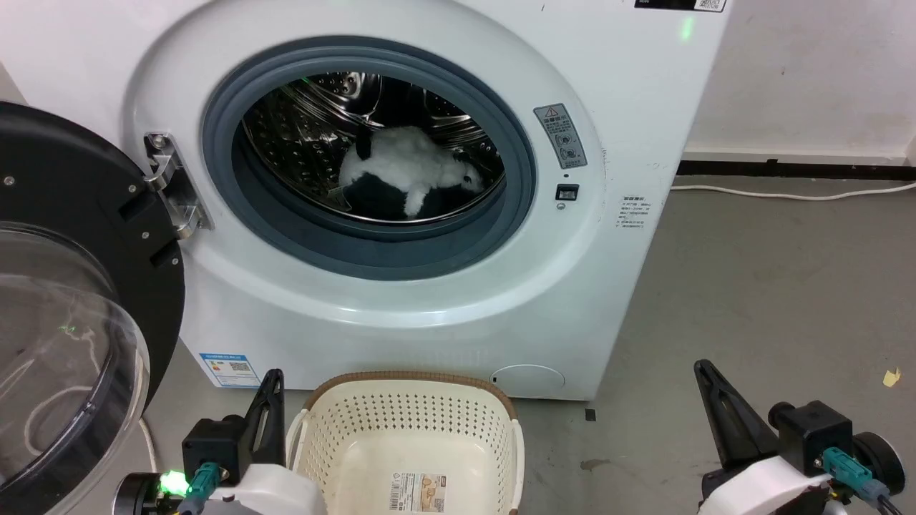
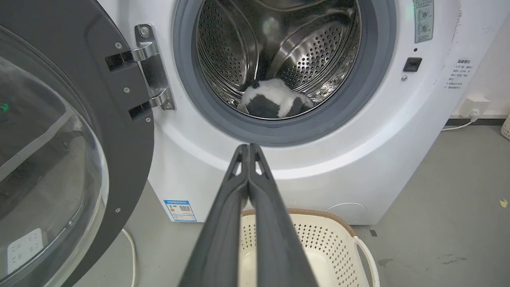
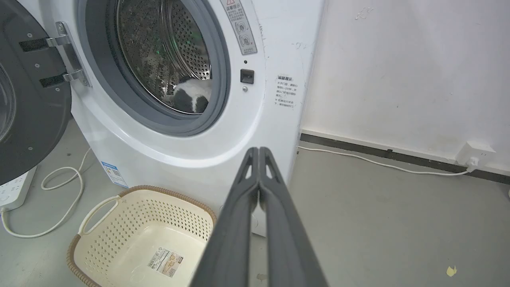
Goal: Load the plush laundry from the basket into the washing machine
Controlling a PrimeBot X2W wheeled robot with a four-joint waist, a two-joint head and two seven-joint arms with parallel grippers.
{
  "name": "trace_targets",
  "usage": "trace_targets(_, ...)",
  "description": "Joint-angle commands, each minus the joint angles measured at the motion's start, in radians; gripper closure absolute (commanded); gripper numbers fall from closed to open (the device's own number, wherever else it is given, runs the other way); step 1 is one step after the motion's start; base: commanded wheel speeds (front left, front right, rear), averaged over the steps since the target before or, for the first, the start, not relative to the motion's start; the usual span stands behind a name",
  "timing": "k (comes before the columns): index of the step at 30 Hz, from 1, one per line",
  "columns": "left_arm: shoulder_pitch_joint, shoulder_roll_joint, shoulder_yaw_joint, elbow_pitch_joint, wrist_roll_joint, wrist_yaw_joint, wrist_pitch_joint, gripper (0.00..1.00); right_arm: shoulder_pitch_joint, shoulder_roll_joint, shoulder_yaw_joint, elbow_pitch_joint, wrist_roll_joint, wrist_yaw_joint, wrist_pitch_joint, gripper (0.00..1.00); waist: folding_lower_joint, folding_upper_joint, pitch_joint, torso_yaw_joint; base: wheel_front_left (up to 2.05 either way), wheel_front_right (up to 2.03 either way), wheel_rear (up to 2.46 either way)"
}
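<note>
The white and black plush laundry [image 1: 404, 179] [image 2: 275, 101] [image 3: 191, 95] lies inside the steel drum of the washing machine [image 1: 622, 114] [image 2: 382, 131] [image 3: 279, 48]. On the floor in front of the washer stands the cream basket [image 1: 408, 422] [image 2: 330, 247] [image 3: 131, 223], with just a paper label on its bottom. My left gripper [image 1: 274, 375] [image 2: 249, 146] is shut and holds nothing, low at the basket's left. My right gripper [image 1: 700, 366] [image 3: 259, 150] is shut too, to the right over the floor.
The black-rimmed bubble door [image 1: 64, 307] [image 2: 59, 131] is swung wide to the left, close to my left arm. A white cable [image 3: 59, 191] and power strip [image 3: 12, 191] lie under it. Grey floor [image 1: 773, 300] and a wall socket [image 3: 474, 153] are on the right.
</note>
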Motion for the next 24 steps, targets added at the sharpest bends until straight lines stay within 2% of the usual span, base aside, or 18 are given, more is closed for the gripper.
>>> trace_targets(1, -0.02, -0.004, 0.006, -0.006, 0.011, -0.004, 0.006, 1.0, -0.015, 0.001, -0.002, -0.003, -0.008, -0.001, 0.005, 1.0, 0.0, 0.0, 0.0, 0.0, 0.0, 0.0, 0.0)
trace_targets(24, -0.034, -0.025, 0.032, -0.022, 0.049, -0.025, 0.053, 1.0, -0.029, 0.001, -0.005, -0.005, -0.014, -0.001, 0.052, 1.0, 0.0, 0.0, -0.005, 0.006, 0.0, 0.0, 0.0)
